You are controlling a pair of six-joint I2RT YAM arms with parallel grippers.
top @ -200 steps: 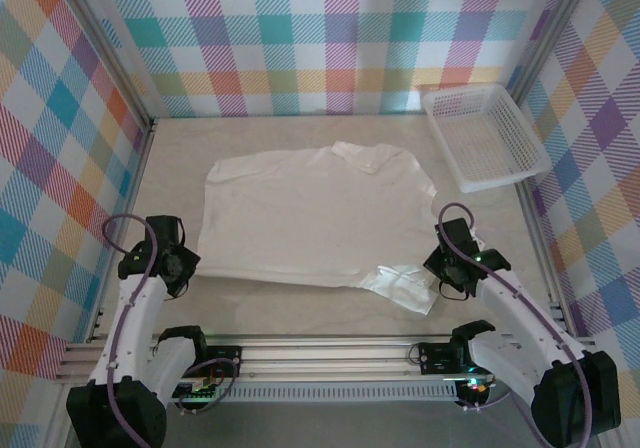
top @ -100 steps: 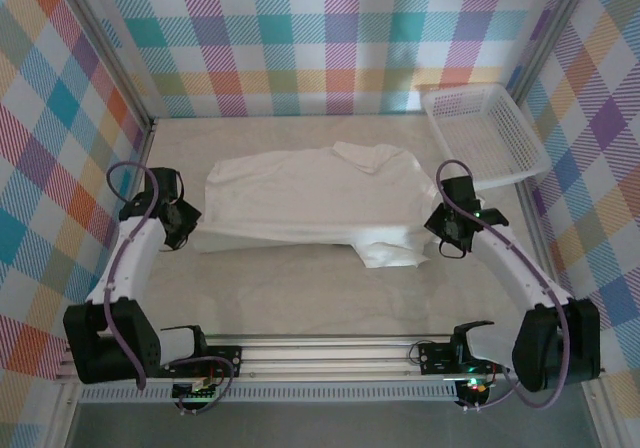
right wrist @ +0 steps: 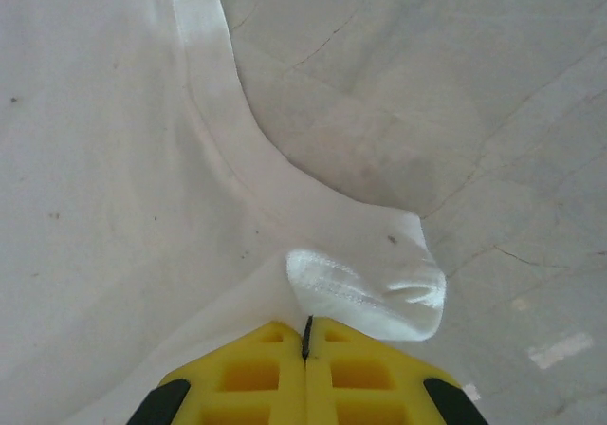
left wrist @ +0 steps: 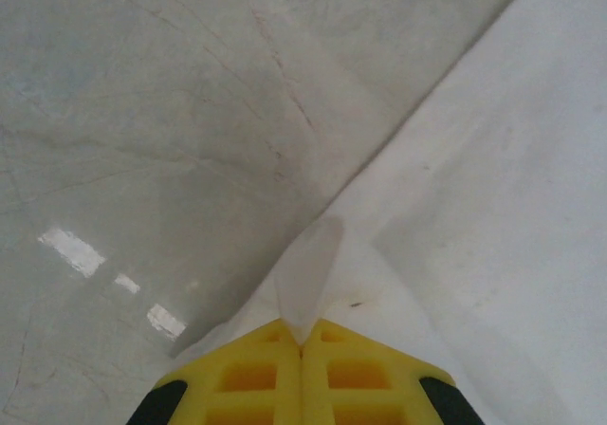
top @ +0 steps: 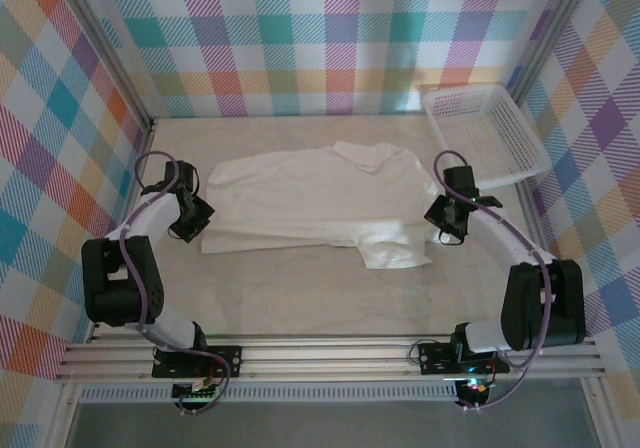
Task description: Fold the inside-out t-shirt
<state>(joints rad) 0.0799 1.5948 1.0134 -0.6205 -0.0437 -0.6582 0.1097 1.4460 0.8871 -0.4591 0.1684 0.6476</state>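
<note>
t-shirt: cut by right edge | left claw: base cut off below

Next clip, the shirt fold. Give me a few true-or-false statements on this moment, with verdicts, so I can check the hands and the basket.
1. The left hand is shut on an edge of the t-shirt. True.
2. The right hand hangs open over the basket. False: it is shut on the t-shirt's fabric, and the basket stands farther back on the right.
3. Part of the t-shirt lies in the basket. False: the t-shirt lies wholly on the table, apart from the basket.
4. The two hands sit at opposite ends of the t-shirt. True.
</note>
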